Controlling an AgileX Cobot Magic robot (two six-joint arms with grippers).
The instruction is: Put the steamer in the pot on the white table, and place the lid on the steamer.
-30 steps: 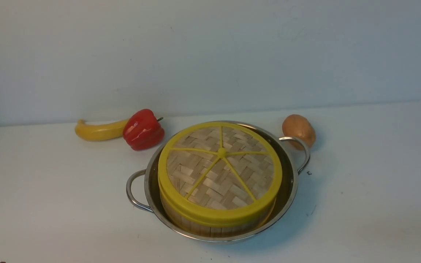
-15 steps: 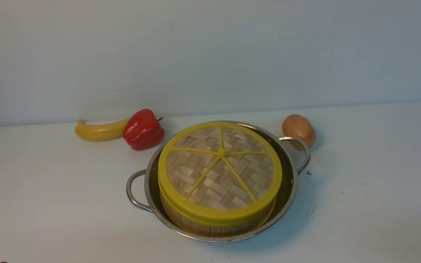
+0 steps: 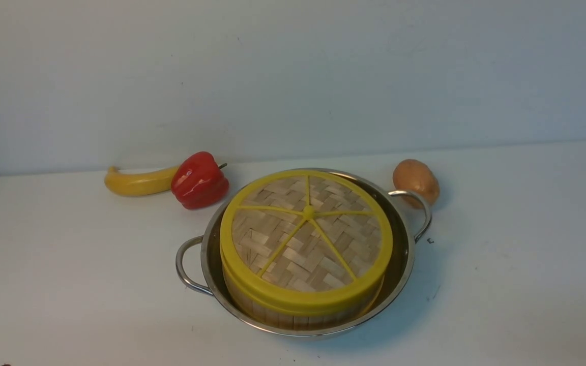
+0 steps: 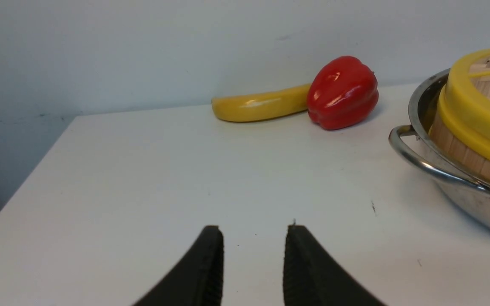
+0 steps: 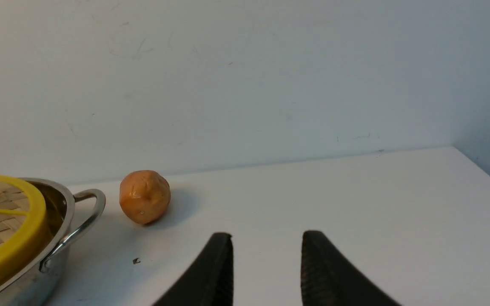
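Looks like a lab test bench, not a real kitchen: bare white tabletop (image 3: 69, 284) against blank pale wall (image 3: 293, 76), with toy-like banana (image 3: 138, 182), red pepper (image 3: 199, 180), potato (image 3: 415, 180) around 12 o'clock.

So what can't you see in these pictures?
- Inside the steamer: the lid covers it, every view.
- Pot bottom: front view, steamer fills it.
- Left gripper and right gripper: wrist views show fingertips only, the edge cuts the rest; absent from front view.
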